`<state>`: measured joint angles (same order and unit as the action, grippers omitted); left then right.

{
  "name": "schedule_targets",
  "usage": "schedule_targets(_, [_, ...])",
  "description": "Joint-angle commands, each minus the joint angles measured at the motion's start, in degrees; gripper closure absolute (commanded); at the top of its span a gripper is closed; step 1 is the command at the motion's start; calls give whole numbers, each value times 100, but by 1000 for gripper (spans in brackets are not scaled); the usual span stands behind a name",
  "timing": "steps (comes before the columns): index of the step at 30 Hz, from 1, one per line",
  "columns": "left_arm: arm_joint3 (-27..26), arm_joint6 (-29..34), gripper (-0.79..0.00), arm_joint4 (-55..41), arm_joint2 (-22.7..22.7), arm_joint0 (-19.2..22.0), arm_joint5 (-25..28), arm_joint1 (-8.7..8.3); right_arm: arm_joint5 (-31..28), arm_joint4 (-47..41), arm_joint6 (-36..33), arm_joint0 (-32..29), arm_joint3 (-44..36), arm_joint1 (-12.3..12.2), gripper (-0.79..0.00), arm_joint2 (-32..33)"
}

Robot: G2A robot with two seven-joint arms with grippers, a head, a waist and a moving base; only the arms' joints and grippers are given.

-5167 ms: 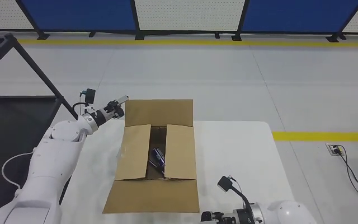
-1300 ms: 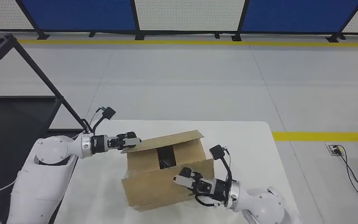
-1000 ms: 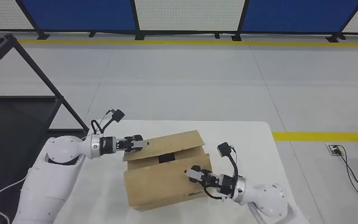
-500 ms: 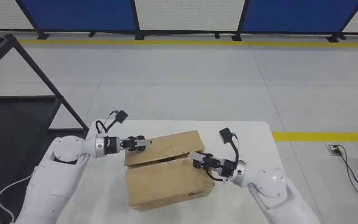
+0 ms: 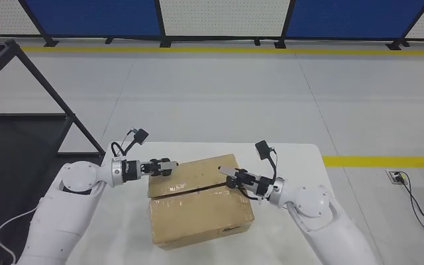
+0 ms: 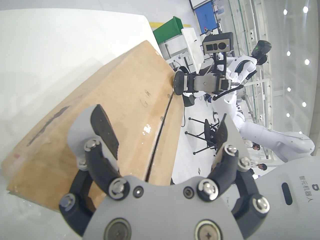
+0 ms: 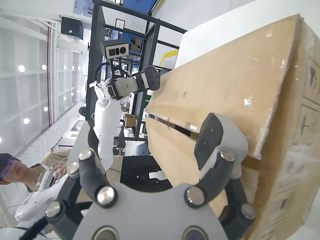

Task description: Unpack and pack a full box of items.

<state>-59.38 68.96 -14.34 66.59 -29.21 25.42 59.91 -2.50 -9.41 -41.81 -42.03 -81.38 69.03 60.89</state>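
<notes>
Cardboard box (image 5: pixel 199 202) sits mid-tabletop (image 5: pixel 291 159), its flaps folded down with a narrow seam between them. Left jaws gape wide at the box's 10 o'clock corner, one finger (image 6: pixel 103 126) over the far flap. Right jaws, also wide, straddle that flap's end at 2 o'clock. White tabletop; grey floor (image 5: pixel 218 93), yellow line (image 5: pixel 212 49) and blue partitions (image 5: pixel 93 16) toward 12 o'clock.

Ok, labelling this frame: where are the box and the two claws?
box (image 5: pixel 199 211), top view, near lid flap.
left claw (image 5: pixel 171 163), top view, between its fingertips.
right claw (image 5: pixel 226 175), top view, between its fingertips.
</notes>
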Motion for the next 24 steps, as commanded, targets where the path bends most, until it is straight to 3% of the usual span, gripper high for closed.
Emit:
schedule_targets(1, [26, -111, -785, -20, 73, -27, -23, -21, -29, -26, -30, 18, 72, 5, -785, 11])
schedule_targets(8, [277, -481, -785, -27, 508, -209, -295, -158, 52, -62, -149, 84, 246, 12, -785, 47])
schedule_targets(19, [252, -141, -785, -214, 1127, -858, -631, -411, -46, -125, -226, 9, 268, 14, -785, 108])
schedule_targets(24, [246, -98, -785, -308, 1173, -900, -723, -441, -42, -121, -199, 1, 241, 18, -785, 128])
